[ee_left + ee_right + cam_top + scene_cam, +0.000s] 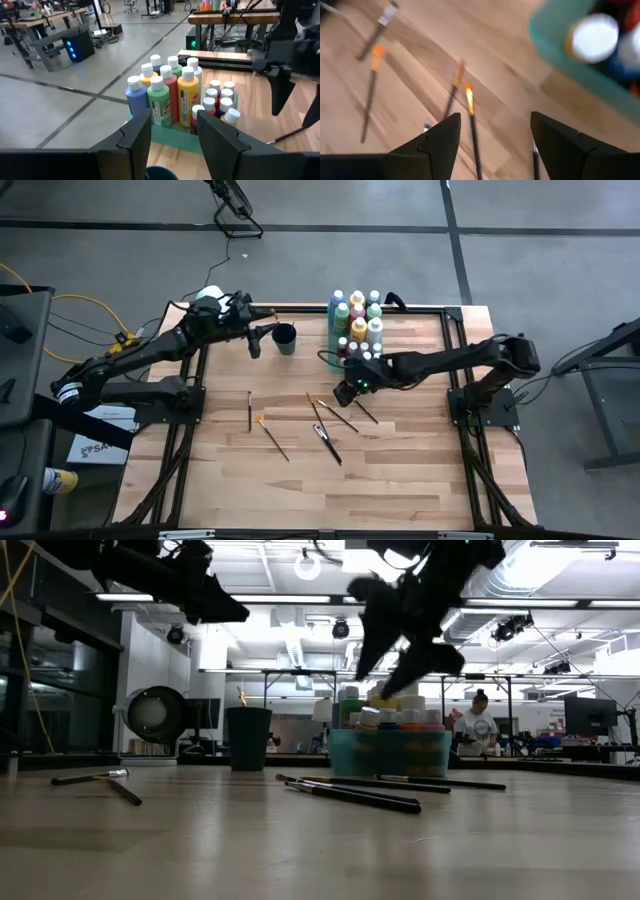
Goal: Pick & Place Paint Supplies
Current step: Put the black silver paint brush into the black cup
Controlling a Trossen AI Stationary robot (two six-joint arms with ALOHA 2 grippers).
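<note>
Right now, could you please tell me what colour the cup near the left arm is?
The cup is dark teal-green; it shows best in the high view.

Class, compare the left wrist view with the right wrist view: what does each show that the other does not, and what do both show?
Only the left wrist view shows the tall paint bottles standing upright. Only the right wrist view shows several paintbrushes lying on the table. Both show the green tray with white-capped bottles inside, and each arm's own open tool.
</note>
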